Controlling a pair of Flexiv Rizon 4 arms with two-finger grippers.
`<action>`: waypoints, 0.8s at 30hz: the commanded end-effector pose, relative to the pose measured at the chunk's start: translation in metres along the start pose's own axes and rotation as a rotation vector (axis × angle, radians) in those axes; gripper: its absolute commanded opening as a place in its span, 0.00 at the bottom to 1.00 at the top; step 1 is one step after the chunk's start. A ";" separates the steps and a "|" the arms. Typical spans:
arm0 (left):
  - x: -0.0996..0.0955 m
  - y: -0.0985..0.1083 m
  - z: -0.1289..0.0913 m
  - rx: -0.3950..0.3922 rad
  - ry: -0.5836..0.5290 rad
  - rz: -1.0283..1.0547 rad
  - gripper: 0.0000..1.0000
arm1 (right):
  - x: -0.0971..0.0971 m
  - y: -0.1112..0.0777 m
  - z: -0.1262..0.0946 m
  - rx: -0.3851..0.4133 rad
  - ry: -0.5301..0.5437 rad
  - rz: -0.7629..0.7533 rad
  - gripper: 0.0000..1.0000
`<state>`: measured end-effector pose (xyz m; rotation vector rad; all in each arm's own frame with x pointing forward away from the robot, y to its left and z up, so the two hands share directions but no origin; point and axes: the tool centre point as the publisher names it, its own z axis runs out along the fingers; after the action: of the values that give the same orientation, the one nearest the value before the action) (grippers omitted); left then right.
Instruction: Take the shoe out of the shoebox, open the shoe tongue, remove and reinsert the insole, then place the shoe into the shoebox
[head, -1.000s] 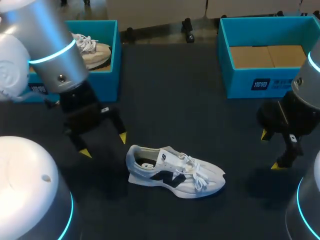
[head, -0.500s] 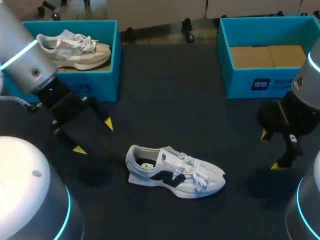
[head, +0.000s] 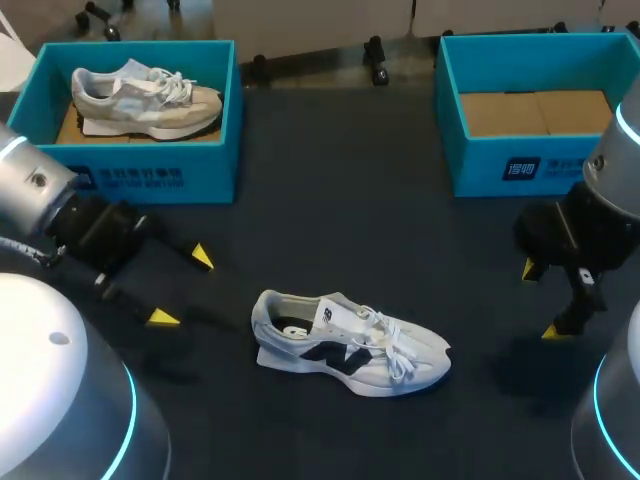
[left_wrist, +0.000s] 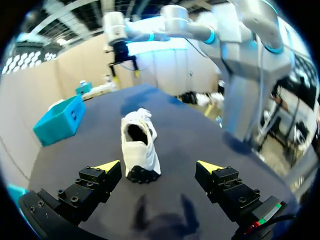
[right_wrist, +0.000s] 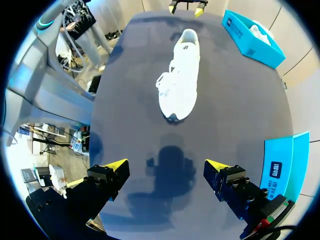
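Observation:
A white sneaker (head: 350, 345) with a dark side logo lies on its sole on the dark table, toe pointing right, laces loose. My left gripper (head: 182, 288) is open to the left of its heel, apart from it. The left wrist view has the sneaker's heel (left_wrist: 140, 150) ahead of the open gripper (left_wrist: 159, 167). My right gripper (head: 540, 300) is open to the right of the toe, well clear of it. In the right wrist view the sneaker (right_wrist: 181, 75) lies far ahead of the open gripper (right_wrist: 166, 165).
A blue shoebox (head: 205, 165) at the back left holds a second, beige sneaker (head: 145, 98). Another blue shoebox (head: 500, 165) at the back right shows only its brown cardboard floor.
My left arm has drawn back to the left and lower, away from the sneaker, uncovering the left shoebox. The right arm and the sneaker have not moved.

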<state>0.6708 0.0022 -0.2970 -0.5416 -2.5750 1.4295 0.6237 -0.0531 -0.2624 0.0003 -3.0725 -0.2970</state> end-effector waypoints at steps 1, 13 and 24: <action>0.003 0.003 0.001 0.013 -0.029 -0.009 1.00 | 0.000 0.000 0.001 0.002 -0.001 0.000 1.00; 0.003 0.039 0.016 0.160 -0.128 -0.160 1.00 | 0.000 0.000 0.001 0.002 -0.001 0.000 1.00; 0.002 0.075 0.031 0.279 -0.215 -0.271 1.00 | 0.000 0.000 0.001 0.002 -0.001 0.000 1.00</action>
<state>0.6799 0.0149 -0.3695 -0.0188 -2.4408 1.7300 0.6237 -0.0531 -0.2624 0.0003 -3.0725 -0.2970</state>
